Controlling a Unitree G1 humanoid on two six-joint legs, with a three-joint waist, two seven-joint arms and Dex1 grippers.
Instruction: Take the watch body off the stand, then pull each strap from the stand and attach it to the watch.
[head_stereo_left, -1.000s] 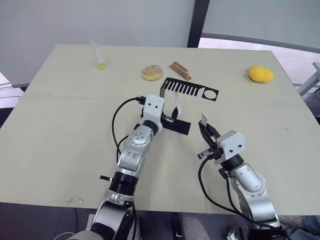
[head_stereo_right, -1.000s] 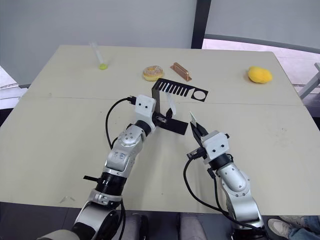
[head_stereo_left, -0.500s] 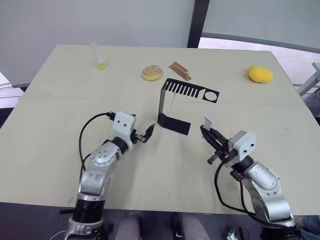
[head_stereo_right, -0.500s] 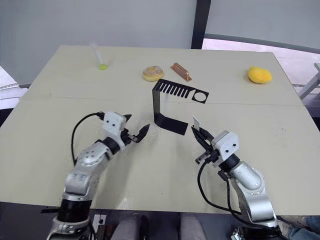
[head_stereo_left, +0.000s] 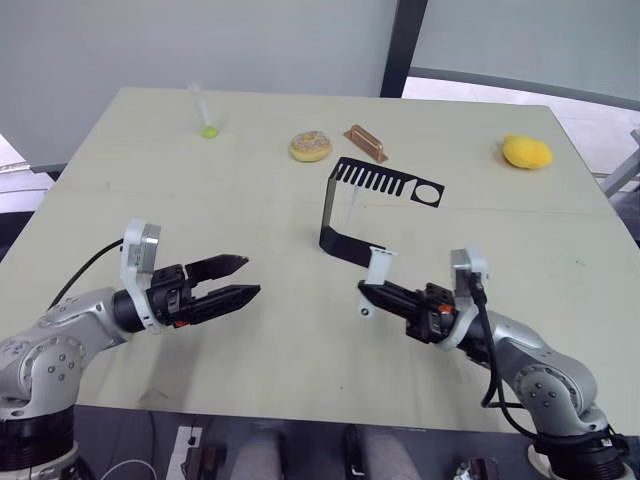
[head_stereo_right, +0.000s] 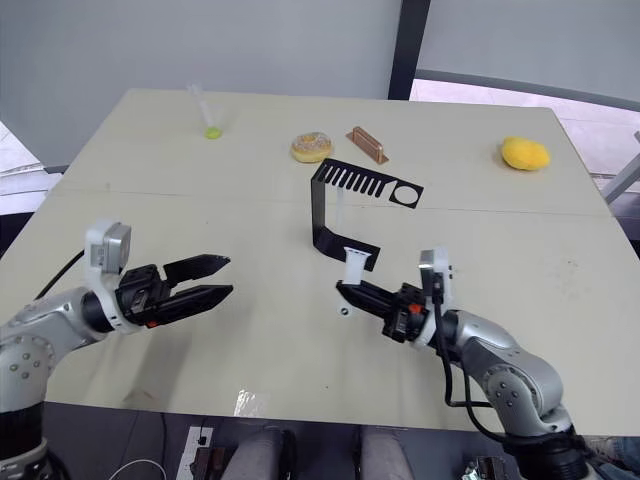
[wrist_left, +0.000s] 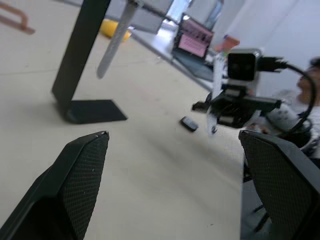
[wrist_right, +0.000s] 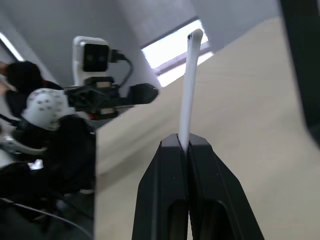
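Surface (head_stereo_left: 130, 170): pale beige, with a faint seam running across it behind the stand (head_stereo_left: 345, 215); grey wall panels and a dark upright post stand beyond the far edge.

Stand sits near the middle of the surface, base flat, slotted top plate reaching toward the robot's right; one white strap (head_stereo_left: 355, 205) hangs from that plate beside the upright.

Right pincer (head_stereo_left: 372, 292) is well above the surface just in front of the stand base, clenched on the second white strap (head_stereo_left: 376, 268), which stands up from the fingertips; the right wrist view confirms the fingers pressed together on it.

Left pincer (head_stereo_left: 238, 277) is well apart on the robot's left, fingers spread, carrying nothing.

A small dark object (wrist_left: 189, 123) lies on the surface near the stand base in the left wrist view; whether it is the watch body cannot be told.

Along the far edge: clear tube (head_stereo_left: 201, 108) with a green end, donut (head_stereo_left: 310, 146), copper-brown block (head_stereo_left: 366, 142), yellow item (head_stereo_left: 526, 152) at far right.
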